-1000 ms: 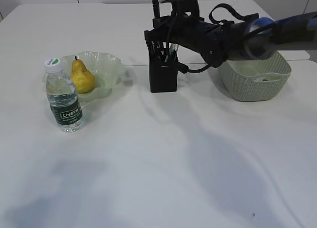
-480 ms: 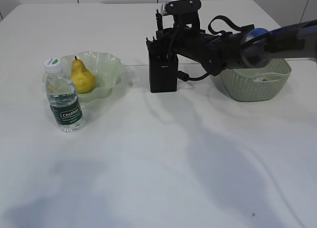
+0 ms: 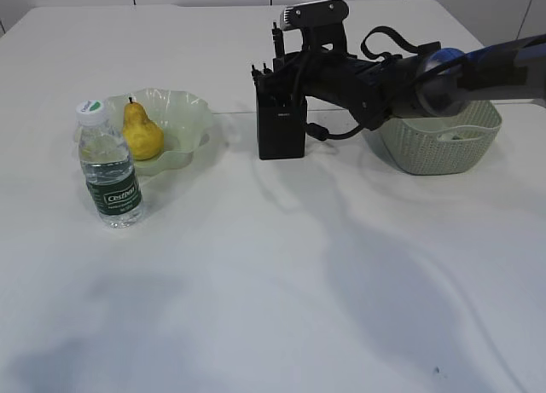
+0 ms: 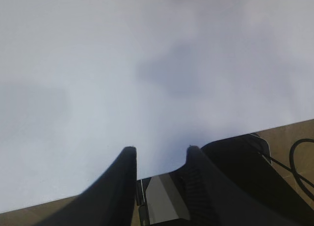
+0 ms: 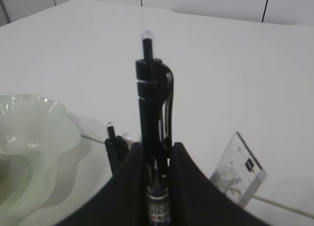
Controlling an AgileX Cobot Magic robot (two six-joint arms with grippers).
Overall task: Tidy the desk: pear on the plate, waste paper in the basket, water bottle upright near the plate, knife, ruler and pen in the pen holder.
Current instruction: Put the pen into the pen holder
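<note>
We see our right arm reaching in from the right across the middle, its gripper [image 5: 157,162] with fingers [image 5: 131,172] pinched tight on a black pen [image 5: 153,133]. Our left gripper [image 4: 158,160] hangs parted and empty.

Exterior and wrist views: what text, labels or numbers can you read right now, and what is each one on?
"C'estbon", approximately: white lettering on the dark green label of the water bottle; the smaller print under it is too small to read.
Pen: a label band low on the barrel, between the right gripper's fingers, is blurred and unreadable.
Ruler: a small dark mark and faint gradations, no legible numbers.
Pen holder: a tiny pale mark on the front, unreadable.
</note>
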